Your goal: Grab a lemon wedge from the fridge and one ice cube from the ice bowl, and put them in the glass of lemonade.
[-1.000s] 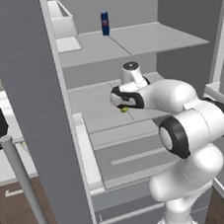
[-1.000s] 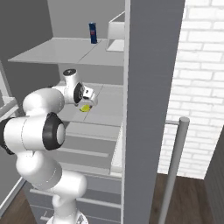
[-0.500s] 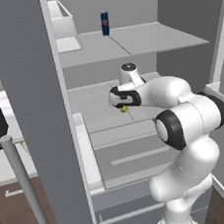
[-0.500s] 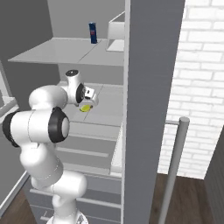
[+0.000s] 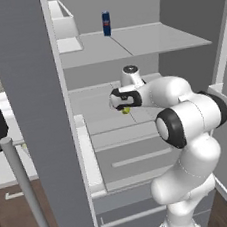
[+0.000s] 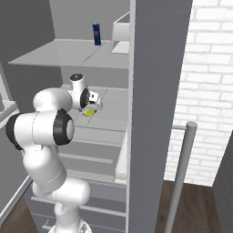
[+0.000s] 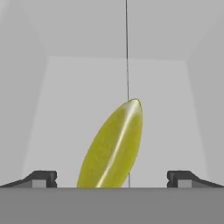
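1. The gripper [image 7: 112, 179] has its two tips spread wide apart, one on each side of the lemon wedge [image 7: 113, 146] — lined up to pinch it, I think.
2. The wedge lies on a middle shelf [image 5: 98, 99] inside the fridge [image 6: 157, 68].
3. Farther back, higher up, stand a blue can [image 5: 106, 23] and a white box [image 5: 64, 23] — not in the way.

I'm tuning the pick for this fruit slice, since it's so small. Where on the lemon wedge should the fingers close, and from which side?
Probably across the lemon wedge's narrow middle, one finger on each long flank, coming straight down onto the fridge shelf as the open gripper already does. In the hand view the wedge lies slanted between the spread fingertips, so rolling the hand to match that slant may seat it better.
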### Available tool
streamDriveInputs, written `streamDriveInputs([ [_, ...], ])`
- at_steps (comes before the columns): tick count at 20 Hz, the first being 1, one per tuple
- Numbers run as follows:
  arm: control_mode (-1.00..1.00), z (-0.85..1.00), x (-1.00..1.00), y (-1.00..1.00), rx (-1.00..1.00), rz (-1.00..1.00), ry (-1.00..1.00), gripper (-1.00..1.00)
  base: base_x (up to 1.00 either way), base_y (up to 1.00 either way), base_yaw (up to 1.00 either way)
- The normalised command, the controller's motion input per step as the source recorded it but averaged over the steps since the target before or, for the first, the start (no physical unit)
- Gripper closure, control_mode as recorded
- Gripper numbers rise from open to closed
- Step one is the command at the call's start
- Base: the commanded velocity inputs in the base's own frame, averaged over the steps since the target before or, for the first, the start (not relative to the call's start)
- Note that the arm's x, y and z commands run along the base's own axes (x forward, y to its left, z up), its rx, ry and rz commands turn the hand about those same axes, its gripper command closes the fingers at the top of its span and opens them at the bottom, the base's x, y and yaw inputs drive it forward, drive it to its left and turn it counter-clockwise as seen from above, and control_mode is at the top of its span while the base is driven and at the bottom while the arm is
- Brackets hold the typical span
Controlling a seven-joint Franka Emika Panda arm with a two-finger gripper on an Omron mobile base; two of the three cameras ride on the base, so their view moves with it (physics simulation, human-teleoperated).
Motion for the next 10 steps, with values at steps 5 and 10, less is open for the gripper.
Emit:
streamDriveInputs([
  [5, -1.00, 0.00, 0.22, 0.00, 0.00, 0.00, 0.01, -1.00, 0.00, 0.00, 0.00],
  [10, -1.00, -0.05, 0.09, 0.00, 0.00, 0.00, 0.01, -1.00, 0.00, 0.00, 0.00],
])
